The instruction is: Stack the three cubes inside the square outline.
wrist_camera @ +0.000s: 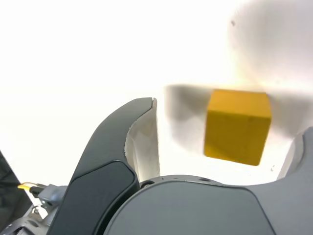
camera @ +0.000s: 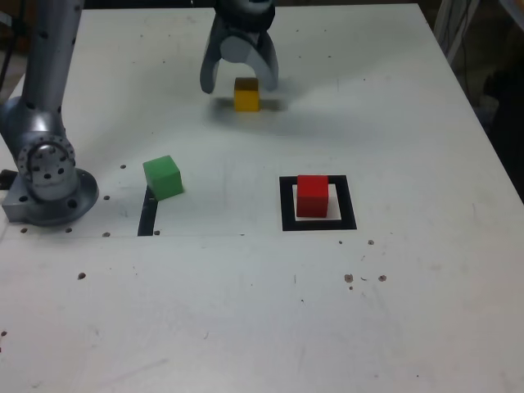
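I am holding my gripper (camera: 240, 82) over the yellow cube (camera: 246, 94) at the far side of the white table (camera: 409, 311), with the jaws spread wide so that one finger is coming down on each side of the block. In the wrist view the yellow cube (wrist_camera: 237, 126) is sitting between my fingers with clear table showing on either flank, so nothing is clamped yet; I am straddling it, not gripping it. I am keeping the opening generous because the cube is narrower than my span, and that slack forgives a small miss in my aim.

The red cube (camera: 312, 196) is already resting upright inside the square outline (camera: 286, 205), on its white centre, set toward the near left of the frame, not dead in the middle. I judge that it is serving as the base of the stack, which is why I am reaching for a second block now.

The green cube (camera: 163, 177) is waiting well apart from the outline, toward the exterior view's left, near my arm's base (camera: 49, 184) and touching the far end of a thin black strip (camera: 147, 214). It is sitting slightly turned against the table's edges.

My next move, as I read it, is lowering a little further and closing squarely on the yellow faces.
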Robot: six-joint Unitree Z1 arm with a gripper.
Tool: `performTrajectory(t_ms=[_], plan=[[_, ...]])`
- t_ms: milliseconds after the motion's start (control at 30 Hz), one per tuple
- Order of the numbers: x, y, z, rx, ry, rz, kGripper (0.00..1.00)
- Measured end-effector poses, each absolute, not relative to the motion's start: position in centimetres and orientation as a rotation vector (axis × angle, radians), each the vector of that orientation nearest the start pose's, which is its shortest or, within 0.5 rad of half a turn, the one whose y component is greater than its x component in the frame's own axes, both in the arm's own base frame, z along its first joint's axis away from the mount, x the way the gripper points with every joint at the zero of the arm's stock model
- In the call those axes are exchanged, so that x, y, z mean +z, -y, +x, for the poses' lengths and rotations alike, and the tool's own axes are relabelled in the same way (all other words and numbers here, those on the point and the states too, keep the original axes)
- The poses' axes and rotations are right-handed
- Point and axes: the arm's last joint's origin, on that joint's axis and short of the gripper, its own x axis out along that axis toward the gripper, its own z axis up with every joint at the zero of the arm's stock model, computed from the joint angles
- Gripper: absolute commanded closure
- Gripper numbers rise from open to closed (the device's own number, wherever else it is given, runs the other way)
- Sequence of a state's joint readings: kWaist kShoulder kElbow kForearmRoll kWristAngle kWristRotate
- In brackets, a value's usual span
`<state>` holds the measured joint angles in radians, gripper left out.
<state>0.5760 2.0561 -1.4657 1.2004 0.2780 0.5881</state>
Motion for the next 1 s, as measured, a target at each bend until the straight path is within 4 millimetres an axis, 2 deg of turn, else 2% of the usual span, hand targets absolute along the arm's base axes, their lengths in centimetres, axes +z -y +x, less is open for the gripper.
performTrajectory(t_ms=[267,467,800,1000], plan=[[21.2,-20.6,29.7,0.038,-1.853,0.131,0.20],[20.9,-20.8,30.1,0.044,-1.839,0.128,0.39],[20.8,-20.8,30.0,0.063,-1.843,0.110,0.66],[20.7,-21.0,29.7,0.083,-1.849,0.079,0.71]])
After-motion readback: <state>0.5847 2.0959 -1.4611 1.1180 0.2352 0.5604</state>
